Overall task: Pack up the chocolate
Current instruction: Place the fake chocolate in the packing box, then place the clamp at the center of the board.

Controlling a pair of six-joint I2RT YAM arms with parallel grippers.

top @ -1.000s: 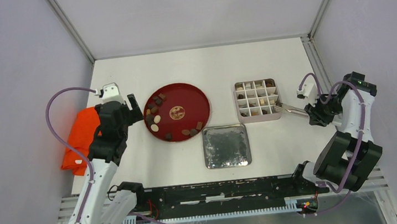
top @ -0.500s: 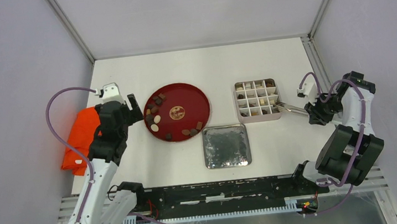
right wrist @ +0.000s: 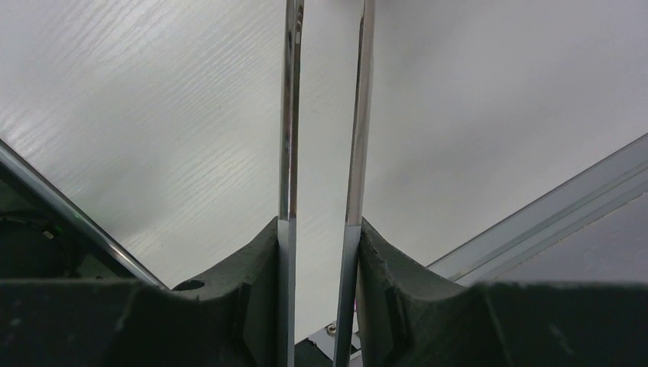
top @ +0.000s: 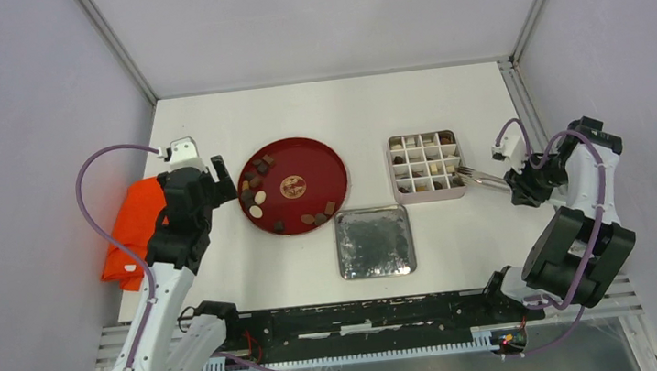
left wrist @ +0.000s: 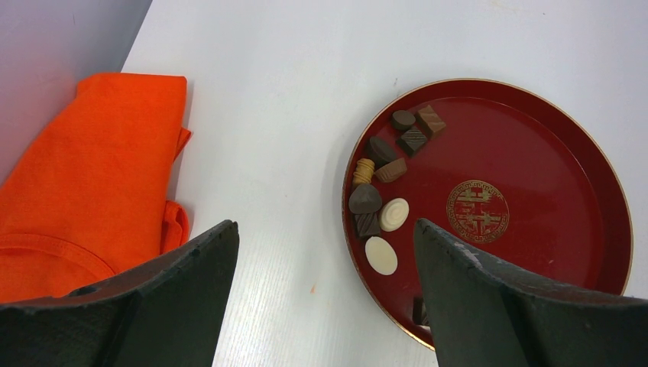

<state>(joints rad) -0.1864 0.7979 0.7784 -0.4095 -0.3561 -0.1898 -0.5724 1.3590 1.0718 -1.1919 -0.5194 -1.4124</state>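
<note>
**Item 1. Left tool (left wrist: 325,233).** Jaws wide, nothing held. It hung over the counter (top: 335,111) at the left rim of the red plate (left wrist: 535,176). Judged to be placed there to be within reach of the loose pieces.

**Item 2. Right tool (right wrist: 317,229).** Closed narrow on a pair of metal tongs (right wrist: 289,115), gripping the two blades from either side. The blades stood slightly apart, with nothing visible between them. In the top view the tong tips lay at the right edge of the grid box (top: 391,170). Judged to be a long, thin reach for cells too small for the fingers.

**Item 3. Red plate.** Round, with a gold emblem at centre. It held the chocolate (left wrist: 380,199): dark, light-brown and cream pieces, most bunched along the left rim and a few at the near rim. The far right part was bare.

**Item 4. Grid box.** Pale pink, divided into small square cells, well right of the plate. Several cells held one piece each, mostly in the near row and at the corners; others looked unfilled. The packing was judged partly done.

**Item 5. Square silver tray (top: 375,241).** Sat on the counter between plate and box, nearer the arms. Its inside was dark and mottled, and no chocolate could be made out in it.

**Item 6. Orange cloth (left wrist: 84,176).** Folded at the far left, apart from the plate.
</note>
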